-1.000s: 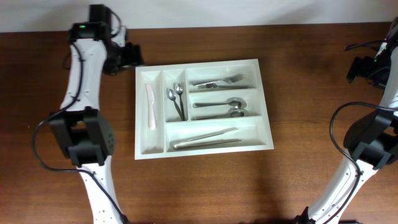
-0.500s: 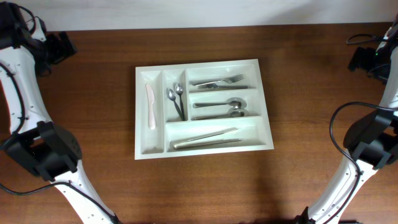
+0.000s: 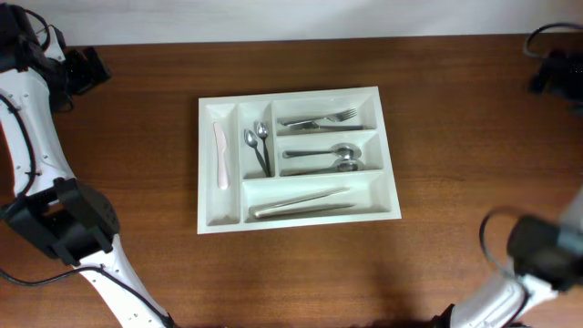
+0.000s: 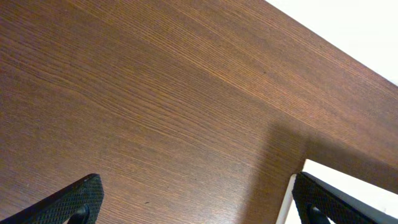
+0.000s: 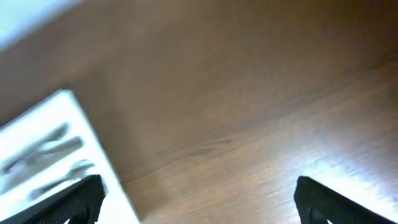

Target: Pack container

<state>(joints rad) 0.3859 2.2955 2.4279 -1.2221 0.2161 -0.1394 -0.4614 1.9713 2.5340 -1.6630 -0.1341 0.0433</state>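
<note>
Table (image 3: 455, 182) carries one container (image 3: 209, 205) at centre, long axis left-right, well apart from both arms, nearer the left one. Left gripper (image 4: 205, 199), far left, and right gripper (image 5: 199, 196), far right, hang spread and empty. Contents: two knives (image 3: 301, 203), two forks (image 3: 319, 119), two large spoons (image 3: 328, 159), two small spoons (image 3: 257, 146), one white knife (image 3: 220, 155).

Dark brown wooden table (image 3: 455, 137), fine straight grain, white strip (image 3: 273, 18) beyond far edge
</note>
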